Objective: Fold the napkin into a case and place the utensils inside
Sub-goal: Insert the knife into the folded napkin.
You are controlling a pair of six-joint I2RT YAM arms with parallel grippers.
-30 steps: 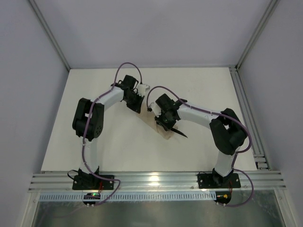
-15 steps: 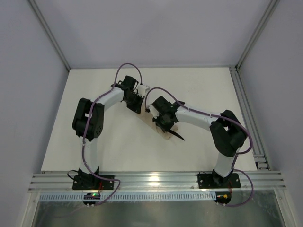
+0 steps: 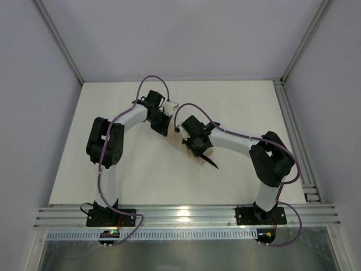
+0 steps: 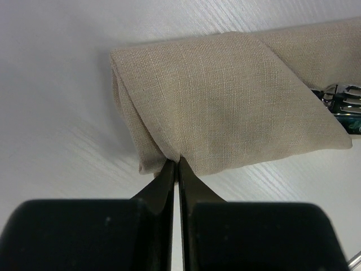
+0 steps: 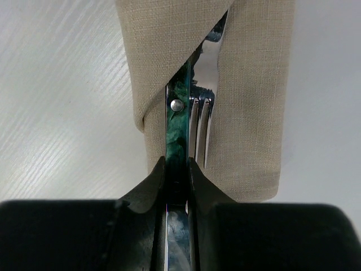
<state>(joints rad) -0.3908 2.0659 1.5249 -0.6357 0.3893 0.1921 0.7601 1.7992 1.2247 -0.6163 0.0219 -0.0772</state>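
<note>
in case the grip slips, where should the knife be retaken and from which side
Take the knife by its teal handle, coming from the open end of the case, in line with the blade. The handle's end runs inside the case, and the blade sticks out bare. Keep the jaws narrow: the fork tines lie right beside it.

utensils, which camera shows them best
Right wrist: the utensils fill mid-frame, a green handle clamped in the right pincer with metal tines beside it, tucked into the case. Left wrist catches only a glint at the case's open end. The top view shows just a dark sliver beneath the right arm.
</note>
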